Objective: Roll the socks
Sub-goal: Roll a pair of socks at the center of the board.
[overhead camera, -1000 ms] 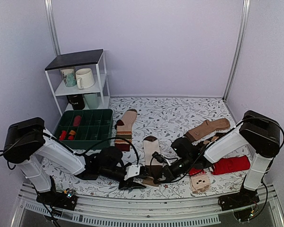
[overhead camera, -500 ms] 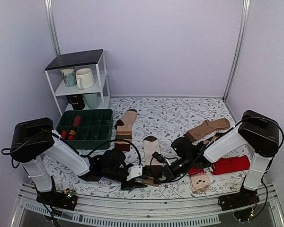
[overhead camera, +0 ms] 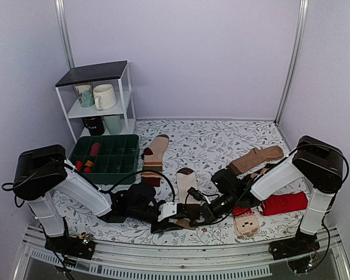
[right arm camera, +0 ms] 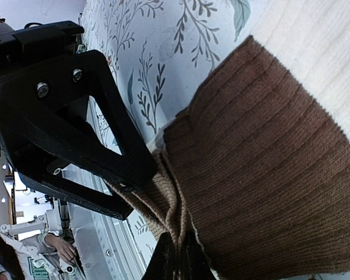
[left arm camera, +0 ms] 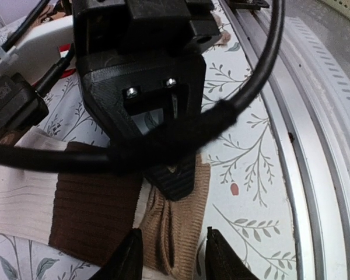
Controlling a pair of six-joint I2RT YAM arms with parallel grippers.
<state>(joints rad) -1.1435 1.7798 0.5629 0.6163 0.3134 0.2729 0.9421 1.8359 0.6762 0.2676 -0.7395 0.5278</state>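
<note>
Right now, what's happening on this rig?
The cream sock lies stretched out on the table. At its near end the right end effector is shut, pinching the tan cuff. The left end effector is open, straddling that same cuff. No roll is visible yet.

Stretching the left arm (overhead camera: pixel 84 192) and the right arm (overhead camera: pixel 274 181) low and inward toward each other, holding the left end effector (left arm camera: pixel 172 256) with fingers parted and the right end effector (right arm camera: pixel 176 256) pinched fully closed.
</note>
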